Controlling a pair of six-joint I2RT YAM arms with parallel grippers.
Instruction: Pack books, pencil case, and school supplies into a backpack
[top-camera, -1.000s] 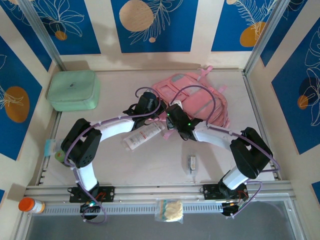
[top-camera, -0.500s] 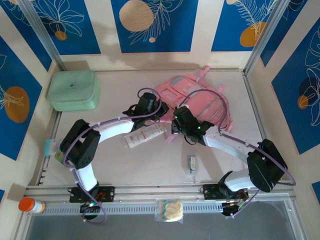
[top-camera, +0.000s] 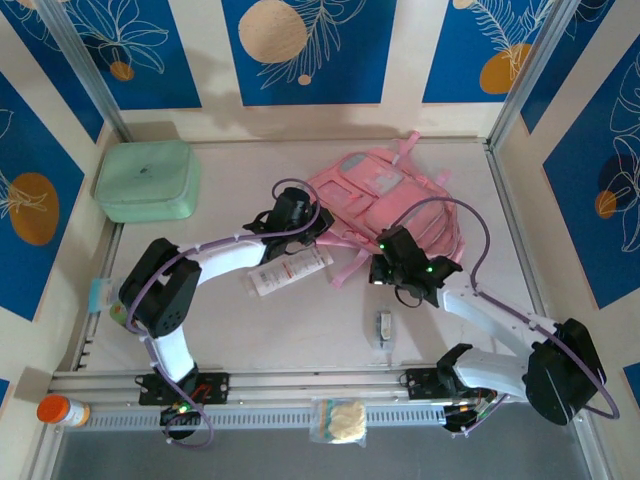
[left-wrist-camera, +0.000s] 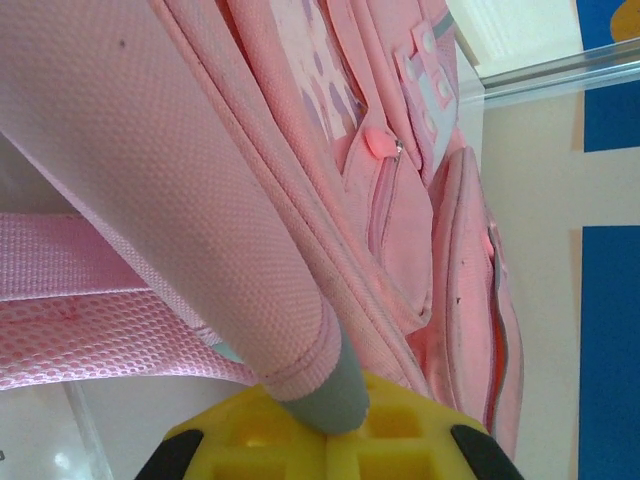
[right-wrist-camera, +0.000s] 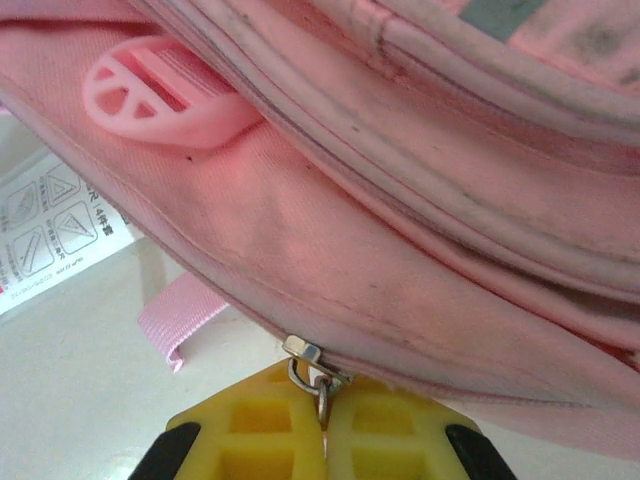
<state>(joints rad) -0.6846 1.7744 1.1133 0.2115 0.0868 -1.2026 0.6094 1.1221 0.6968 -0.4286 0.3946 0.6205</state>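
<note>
Backpack (top-camera: 385, 205) unzipping: left gripper (left-wrist-camera: 326, 432) clamps the padded handle's grey end as anchor; right gripper (right-wrist-camera: 324, 420) pinches the zipper pull (right-wrist-camera: 316, 372), best drawn steadily against taut fabric.

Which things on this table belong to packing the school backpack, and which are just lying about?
Belong to the job:
backpack
pencil case
small grey-white supply item

Just lying about:
mint-green case
orange-capped bottle
teal packet
clear bag of pale pieces
</note>
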